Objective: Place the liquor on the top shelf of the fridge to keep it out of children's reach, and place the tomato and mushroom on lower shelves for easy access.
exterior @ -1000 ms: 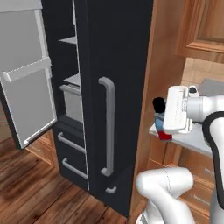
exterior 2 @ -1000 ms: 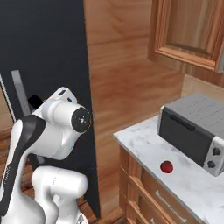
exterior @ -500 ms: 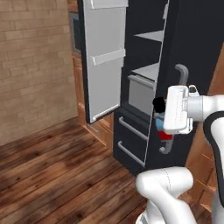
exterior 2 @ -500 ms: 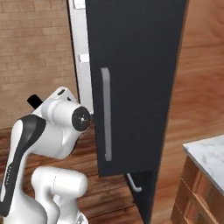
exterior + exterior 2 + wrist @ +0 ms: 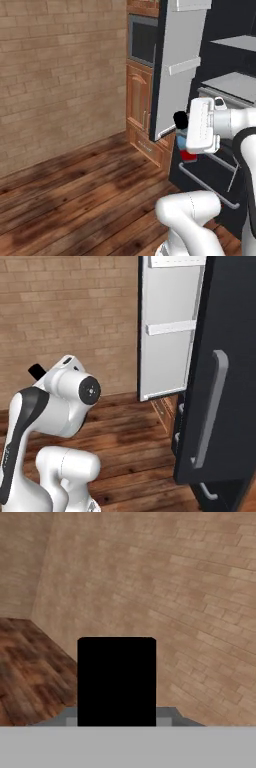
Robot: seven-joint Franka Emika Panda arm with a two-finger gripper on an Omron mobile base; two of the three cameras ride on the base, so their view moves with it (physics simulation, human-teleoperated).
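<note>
The white arm's two-finger tool (image 5: 186, 140) is closed on the liquor (image 5: 186, 146), a small squat bottle with a red lower body, pale blue shoulder and black cap, carried in the air at about mid-height in front of the fridge (image 5: 235, 60), a tall black cabinet standing open. In the left base view the bottle sits just left of the white hand, its black cap pointing up and its red base lowest, level with the bottom edge of the open light grey fridge door (image 5: 180, 70). The thin flat light grey top shelf (image 5: 235, 42) lies well above the bottle, and the wider light grey lower shelf (image 5: 230, 85) sits above and to its right. In the hand view the black cap (image 5: 116, 681) stands upright against a brick wall (image 5: 165, 582) and wooden floor (image 5: 25, 667).
</note>
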